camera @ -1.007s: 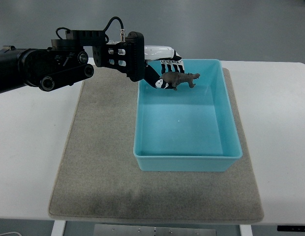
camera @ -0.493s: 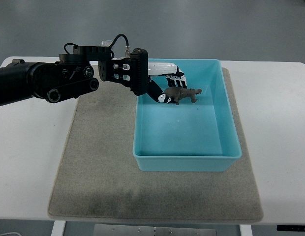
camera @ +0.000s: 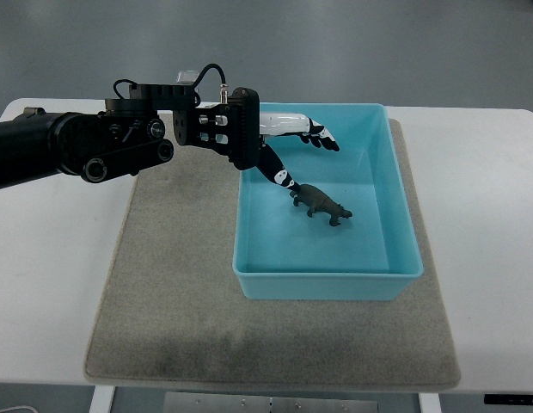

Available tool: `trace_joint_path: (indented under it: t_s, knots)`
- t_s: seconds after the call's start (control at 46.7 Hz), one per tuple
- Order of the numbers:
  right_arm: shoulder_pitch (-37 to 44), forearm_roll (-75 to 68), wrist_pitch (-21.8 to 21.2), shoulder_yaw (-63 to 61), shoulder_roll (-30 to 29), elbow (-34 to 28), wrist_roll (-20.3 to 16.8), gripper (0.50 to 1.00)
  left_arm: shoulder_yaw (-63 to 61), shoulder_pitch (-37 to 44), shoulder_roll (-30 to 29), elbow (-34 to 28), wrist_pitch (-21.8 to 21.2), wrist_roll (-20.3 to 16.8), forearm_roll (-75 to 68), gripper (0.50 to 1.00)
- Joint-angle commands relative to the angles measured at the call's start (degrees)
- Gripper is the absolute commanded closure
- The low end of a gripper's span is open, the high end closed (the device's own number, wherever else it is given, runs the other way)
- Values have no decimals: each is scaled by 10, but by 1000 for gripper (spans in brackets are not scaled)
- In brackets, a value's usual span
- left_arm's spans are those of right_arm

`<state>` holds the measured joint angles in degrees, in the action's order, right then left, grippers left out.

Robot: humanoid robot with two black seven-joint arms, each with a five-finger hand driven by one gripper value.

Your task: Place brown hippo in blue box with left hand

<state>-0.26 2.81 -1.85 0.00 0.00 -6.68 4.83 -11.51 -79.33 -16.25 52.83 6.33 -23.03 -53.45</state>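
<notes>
The left robot hand [camera: 288, 151] reaches in from the left side of the frame, its black arm [camera: 86, 148] stretching across the upper left and ending over the upper left corner of the blue box [camera: 404, 258]. Its fingers [camera: 322, 138] are spread wide and hold nothing: the upper ones point to the right over the box's far end, while one black-and-white finger angles down toward the middle of the box. A thin black cable loops above the wrist.

The brown hippo [camera: 322, 203] is inside the blue box, on its floor a little above and left of the centre. It seems to stand on its legs, with its body running from upper left to lower right. The tip of the lower finger is just beside the hippo's upper left end; I cannot tell whether they touch.

The blue box sits on a grey mat [camera: 172, 301] that covers the middle of the white counter [camera: 490, 224]. The box occupies the right part of the mat, its long sides running from the top to the bottom of the frame. The left and lower parts of the mat are bare felt.
</notes>
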Motion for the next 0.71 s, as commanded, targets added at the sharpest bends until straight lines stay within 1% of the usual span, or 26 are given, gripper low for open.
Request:
trace_joint_path:
  t_s: [0.0, 0.193, 0.407, 0.45, 0.514, 0.6, 0.686]
  knots:
    - [0, 0, 0, 0, 0, 0, 0, 564, 0, -1, 0, -1, 0, 0, 2, 651]
    - [0, 0, 0, 0, 0, 0, 0, 564, 1, 0, -2, -8, -4, 0, 5, 645]
    - [0, 0, 0, 0, 0, 0, 0, 564, 2, 1, -2, -46, -32, 0, 8, 643]
    - [0, 0, 0, 0, 0, 0, 0, 564, 4, 1, -2, -55, -40, 0, 9, 611]
    - [0, 0, 0, 0, 0, 0, 0, 564, 6, 1, -2, -70, -58, 0, 13, 577]
    - [0, 0, 0, 0, 0, 0, 0, 564, 10, 4, -2, -91, -74, 1, 34, 574]
    - [0, 0, 0, 0, 0, 0, 0, 564, 10, 14, -1, -112, -76, 0, 70, 574]
